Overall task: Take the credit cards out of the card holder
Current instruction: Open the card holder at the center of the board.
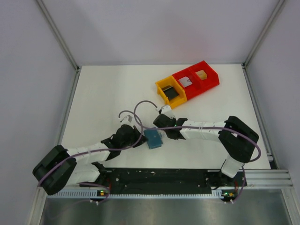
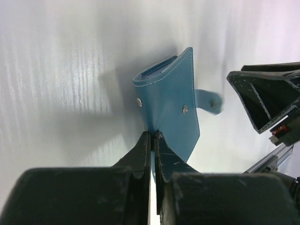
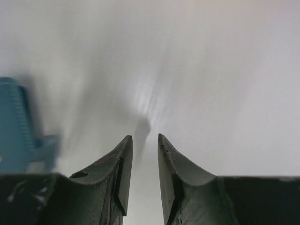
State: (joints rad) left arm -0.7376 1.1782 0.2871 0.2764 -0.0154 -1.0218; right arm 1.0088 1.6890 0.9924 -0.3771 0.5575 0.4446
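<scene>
Left claw [image 2: 153, 135] was clamped on the card holder [image 2: 171, 101] by one edge, standing it up over the desk [image 2: 56, 70], probably to present its pocket. Right claw [image 3: 144, 140] sat just beside it, jaws slightly apart, nothing between them.

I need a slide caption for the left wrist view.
Left pincer shut on an edge of the blue card holder, white table behind.
</scene>
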